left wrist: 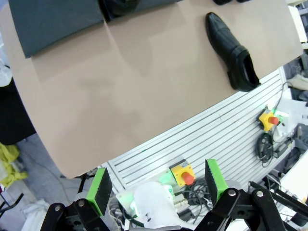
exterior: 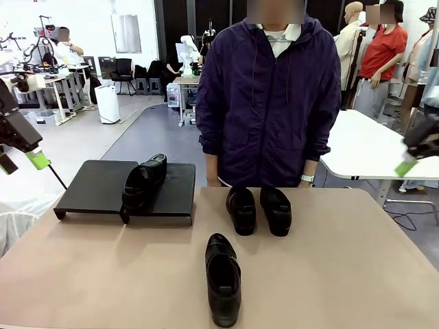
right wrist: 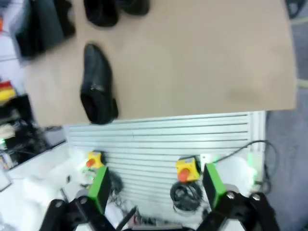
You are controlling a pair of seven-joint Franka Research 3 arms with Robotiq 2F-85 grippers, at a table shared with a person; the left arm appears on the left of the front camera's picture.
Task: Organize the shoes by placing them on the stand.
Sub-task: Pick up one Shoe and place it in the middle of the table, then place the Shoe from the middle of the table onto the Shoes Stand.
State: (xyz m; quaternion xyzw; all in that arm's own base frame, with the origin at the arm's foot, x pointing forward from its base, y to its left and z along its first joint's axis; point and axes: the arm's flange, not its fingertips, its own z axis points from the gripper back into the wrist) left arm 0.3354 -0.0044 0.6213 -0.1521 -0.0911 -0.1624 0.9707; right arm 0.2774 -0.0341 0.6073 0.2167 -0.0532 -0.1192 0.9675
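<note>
Stand: low, matte black, on the far left part of the tan table.

First shoe: on the stand, set diagonally near its middle, one end at the front edge. Flat or leaning, cannot tell.

Second shoe and third shoe: side by side on the bare table right of the stand, just in front of the person in a purple hooded jacket.

Fourth shoe: alone near the table's middle, closer to the robot's edge. Its toe points toward the person, and it is well apart from the stand.

Left gripper: off the table's left side, raised, touching nothing. Its wrist view shows the green pads spread wide with nothing between them, and the table edge and a slotted metal panel below.

Right gripper: off the table's right side, raised. Its wrist view is blurred, but the jaws stand wide apart and empty.
</note>
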